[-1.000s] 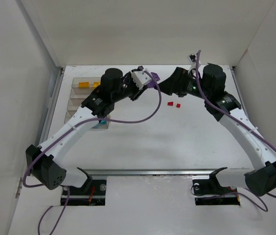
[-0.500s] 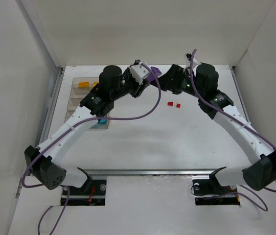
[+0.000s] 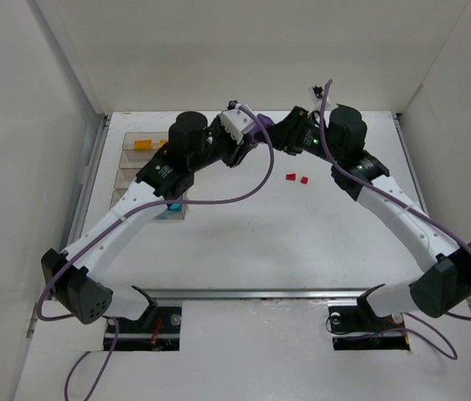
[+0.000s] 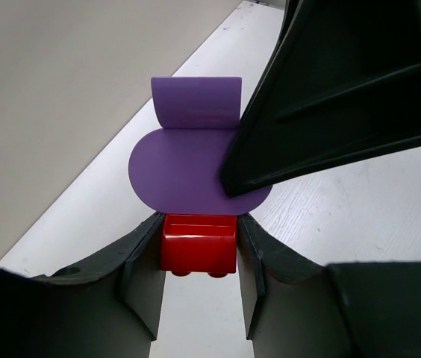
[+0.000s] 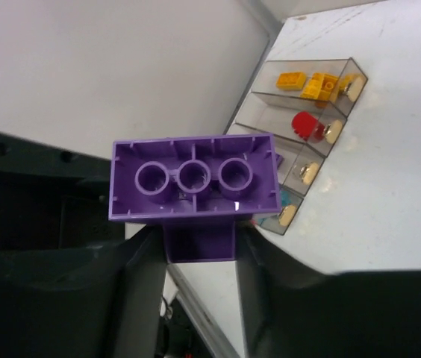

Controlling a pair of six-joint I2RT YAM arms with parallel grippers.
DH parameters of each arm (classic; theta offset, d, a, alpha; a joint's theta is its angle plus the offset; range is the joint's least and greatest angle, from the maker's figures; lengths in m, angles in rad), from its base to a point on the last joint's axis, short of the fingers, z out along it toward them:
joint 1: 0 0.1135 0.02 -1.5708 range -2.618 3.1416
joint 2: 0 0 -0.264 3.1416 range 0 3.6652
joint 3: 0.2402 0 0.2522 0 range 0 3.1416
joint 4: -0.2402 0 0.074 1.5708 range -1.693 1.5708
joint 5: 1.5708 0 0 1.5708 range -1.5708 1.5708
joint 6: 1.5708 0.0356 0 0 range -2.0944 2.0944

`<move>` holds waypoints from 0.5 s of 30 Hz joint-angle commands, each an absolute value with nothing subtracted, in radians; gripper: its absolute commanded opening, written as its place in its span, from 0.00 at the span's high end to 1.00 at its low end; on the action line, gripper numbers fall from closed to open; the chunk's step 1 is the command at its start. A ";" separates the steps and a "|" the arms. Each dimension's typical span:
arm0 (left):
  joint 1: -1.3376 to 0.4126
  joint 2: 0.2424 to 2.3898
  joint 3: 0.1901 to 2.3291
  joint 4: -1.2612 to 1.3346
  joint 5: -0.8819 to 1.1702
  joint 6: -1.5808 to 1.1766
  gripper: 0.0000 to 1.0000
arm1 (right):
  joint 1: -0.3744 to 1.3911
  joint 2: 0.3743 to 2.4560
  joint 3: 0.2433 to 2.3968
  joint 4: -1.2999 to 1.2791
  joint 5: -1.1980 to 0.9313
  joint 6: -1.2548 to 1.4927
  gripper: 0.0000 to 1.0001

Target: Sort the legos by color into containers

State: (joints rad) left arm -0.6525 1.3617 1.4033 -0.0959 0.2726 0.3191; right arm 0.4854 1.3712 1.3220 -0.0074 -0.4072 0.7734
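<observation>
A clump of legos hangs in the air above the back middle of the table, between both grippers. My left gripper [image 4: 198, 233] is shut on its red brick [image 4: 198, 250], which is joined to a purple piece [image 4: 184, 160]. My right gripper [image 5: 200, 246] is shut on the narrow purple part under a wide purple brick [image 5: 193, 179], whose hollow underside faces the camera. In the top view the purple clump [image 3: 260, 130] sits between the left gripper [image 3: 248, 140] and right gripper [image 3: 274, 139]. Two small red legos [image 3: 296, 178] lie on the table. The containers [image 3: 132, 164] stand at the left.
The clear bins [image 5: 342, 71] hold yellow bricks [image 5: 294, 79], a red piece [image 5: 306, 125] and a cyan one [image 5: 285, 200]. A cyan brick [image 3: 169, 209] shows beside the left arm. White walls close in the table on three sides.
The right gripper has moved left to the clump held by the left gripper and closed on its purple brick. The left gripper has kept its grip.
</observation>
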 commanded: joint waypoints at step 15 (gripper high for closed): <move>-0.658 1.301 1.367 -0.080 0.258 0.282 1.00 | 0.512 1.375 1.355 0.103 -0.371 0.819 1.00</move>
